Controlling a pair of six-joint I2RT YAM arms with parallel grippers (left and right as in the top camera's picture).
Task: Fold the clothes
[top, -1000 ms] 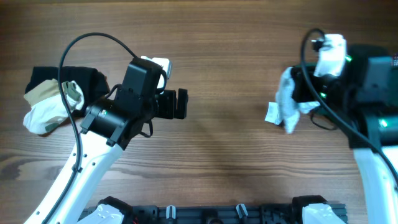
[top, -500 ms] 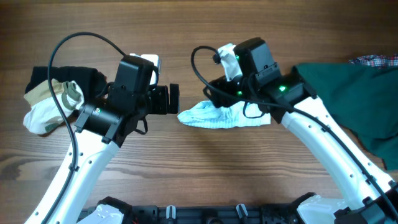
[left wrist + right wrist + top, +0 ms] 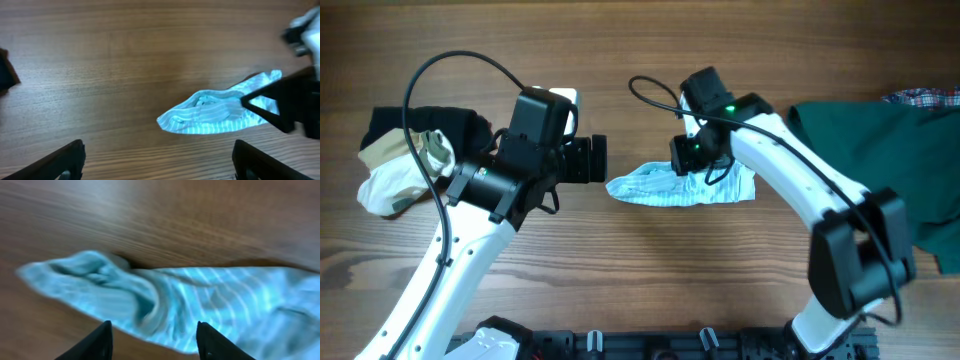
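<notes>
Lying flat on the wooden table (image 3: 650,60), the striped garment (image 3: 682,188) is found between the two arms. Its long axis is set left-right across the overhead view, with the narrow crumpled end pointed at the left gripper (image 3: 599,160) and the wider end pointed at the dark green garment (image 3: 880,150). The right gripper (image 3: 684,158) is placed right over the garment's far edge, about mid-length, so it is judged the nearer one. In the right wrist view its jaws are held apart and nothing is pinched; striped cloth is spread below and between them, and contact cannot be told through the blur. The left gripper is parked just beside the narrow end, apart from it. Its jaws are spread wide and empty, and in the left wrist view the garment is seen ahead and off to the right of the gap. A grab on the narrow end is judged to be best served by the left arm, and one on the wide end or middle by the right, with a fold likely made across the long axis. A pile of dark and pale clothes (image 3: 405,160) is left well apart at the table's left side, and a plaid cloth (image 3: 925,97) is noted at the far right edge
</notes>
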